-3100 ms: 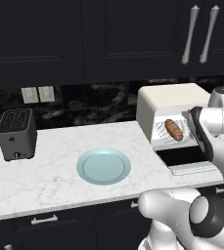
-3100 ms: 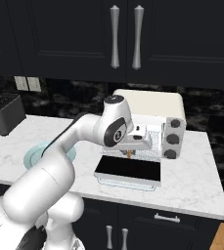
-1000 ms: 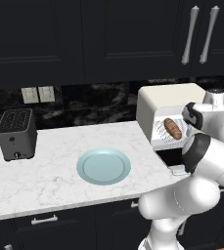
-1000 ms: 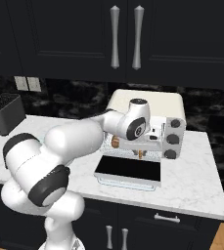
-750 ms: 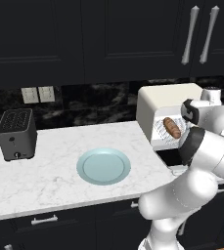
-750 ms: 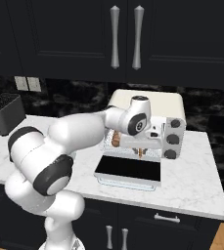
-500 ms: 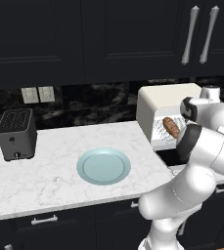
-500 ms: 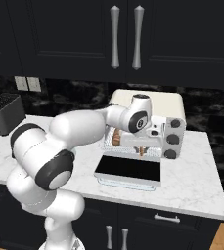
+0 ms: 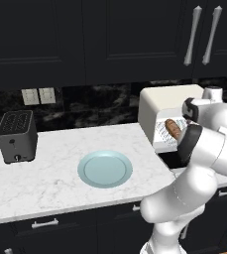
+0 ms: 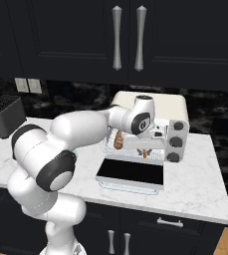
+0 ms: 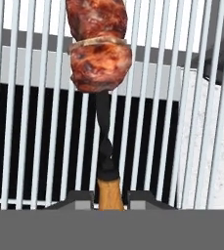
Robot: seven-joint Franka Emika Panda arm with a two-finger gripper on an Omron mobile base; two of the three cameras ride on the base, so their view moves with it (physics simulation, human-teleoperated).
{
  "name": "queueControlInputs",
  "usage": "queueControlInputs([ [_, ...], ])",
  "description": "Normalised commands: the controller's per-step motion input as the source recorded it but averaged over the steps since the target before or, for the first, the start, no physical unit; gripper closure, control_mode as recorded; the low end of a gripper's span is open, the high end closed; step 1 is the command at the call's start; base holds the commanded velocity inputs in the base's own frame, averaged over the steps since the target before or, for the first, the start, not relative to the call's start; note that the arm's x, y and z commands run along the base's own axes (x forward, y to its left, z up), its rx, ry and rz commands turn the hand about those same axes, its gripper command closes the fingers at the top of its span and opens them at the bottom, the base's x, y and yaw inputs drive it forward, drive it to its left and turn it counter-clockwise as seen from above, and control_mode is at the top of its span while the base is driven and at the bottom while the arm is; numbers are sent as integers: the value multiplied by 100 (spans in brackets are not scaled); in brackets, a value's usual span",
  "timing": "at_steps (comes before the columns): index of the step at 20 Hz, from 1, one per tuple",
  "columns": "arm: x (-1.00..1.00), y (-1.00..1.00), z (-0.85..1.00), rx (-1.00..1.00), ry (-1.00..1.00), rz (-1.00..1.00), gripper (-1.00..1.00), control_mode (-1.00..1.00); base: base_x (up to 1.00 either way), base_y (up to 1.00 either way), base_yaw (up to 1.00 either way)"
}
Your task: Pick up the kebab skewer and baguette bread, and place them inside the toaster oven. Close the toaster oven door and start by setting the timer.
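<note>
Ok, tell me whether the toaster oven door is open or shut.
Open. The toaster oven door lies folded down flat, baring the wire rack with the baguette bread on it.

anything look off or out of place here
Nothing stands out. The gripper is shut on the kebab skewer over the toaster oven rack, the baguette bread lies inside, and the toaster oven door hangs open.

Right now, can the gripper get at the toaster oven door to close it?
Probably not yet. The gripper is shut on the kebab skewer over the wire rack, above the lowered toaster oven door. It would need to release the skewer and back out first.
</note>
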Motion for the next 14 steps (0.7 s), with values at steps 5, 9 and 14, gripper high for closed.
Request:
queueControlInputs([
  [5,29,0,0,0,0,4,-100,-100,0,0,0],
  [9,9,0,0,0,0,6,-100,-100,0,0,0],
  [14,0,0,0,0,0,7,-100,-100,0,0,0],
])
